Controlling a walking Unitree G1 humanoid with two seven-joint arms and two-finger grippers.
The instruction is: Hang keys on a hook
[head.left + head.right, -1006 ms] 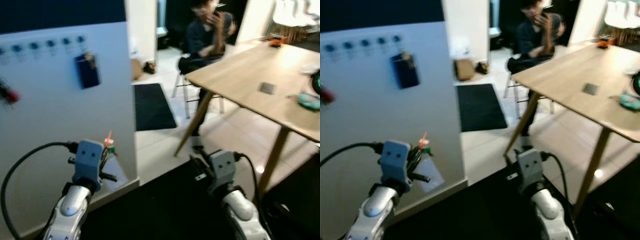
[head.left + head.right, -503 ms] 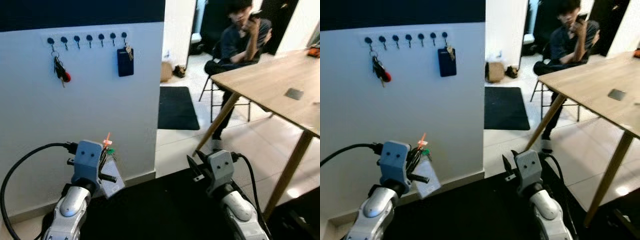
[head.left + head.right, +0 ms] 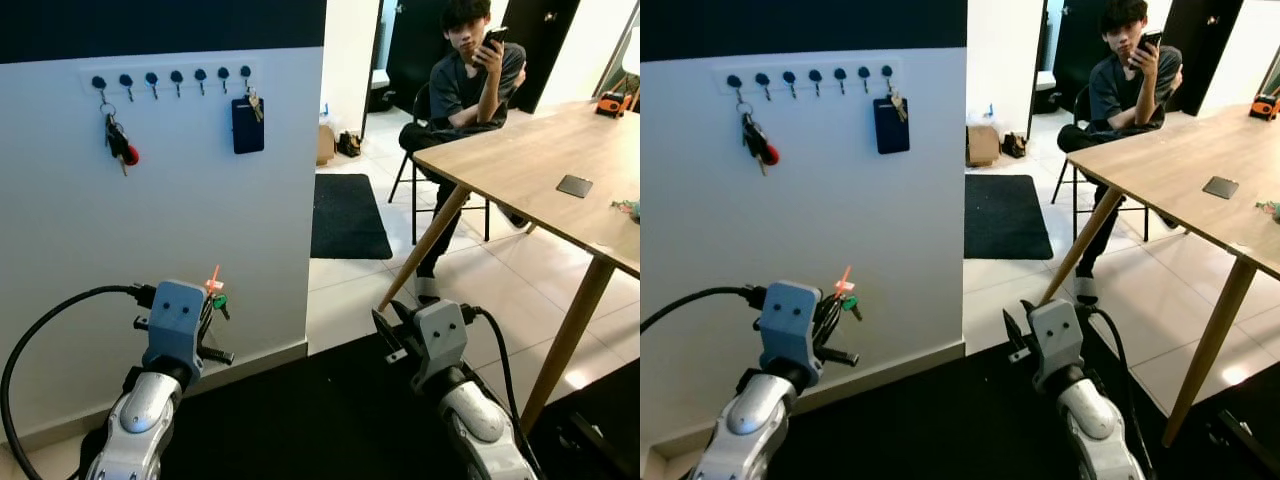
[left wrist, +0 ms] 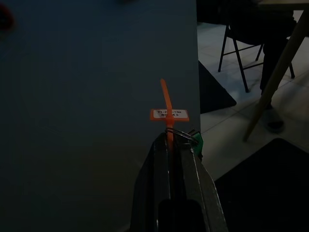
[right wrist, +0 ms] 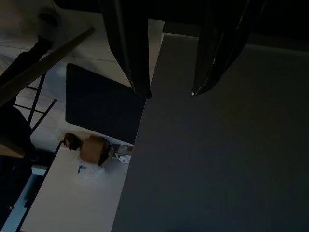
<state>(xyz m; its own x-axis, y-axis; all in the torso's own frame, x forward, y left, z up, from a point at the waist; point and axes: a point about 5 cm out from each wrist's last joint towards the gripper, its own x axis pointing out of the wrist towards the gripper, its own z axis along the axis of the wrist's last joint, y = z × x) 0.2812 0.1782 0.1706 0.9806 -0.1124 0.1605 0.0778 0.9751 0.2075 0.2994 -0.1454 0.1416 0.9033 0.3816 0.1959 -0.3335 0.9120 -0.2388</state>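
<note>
A row of several dark hooks (image 3: 171,77) runs along the top of a white wall panel (image 3: 150,220) ahead on my left. A key bunch with a red fob (image 3: 118,142) hangs from the leftmost hook, and a dark blue card holder (image 3: 247,123) hangs from the rightmost. My left gripper (image 4: 173,141) is shut on a key ring with an orange tag (image 4: 167,112) and a green key (image 3: 218,300), held low in front of the panel. My right gripper (image 5: 170,93) stands open with nothing in it, low and to the right (image 3: 390,328).
A wooden table (image 3: 540,170) stands at the right, with a dark square (image 3: 575,185) on it. A person (image 3: 470,70) sits on a chair behind it, holding a phone. A black mat (image 3: 345,215) lies on the tiled floor beyond the panel's edge. Dark floor covering (image 3: 310,410) lies underfoot.
The camera has swung left, then settled, bringing the hook row and hanging keys into sharp view. The left gripper still holds the tagged keys; both arms have moved with the camera.
</note>
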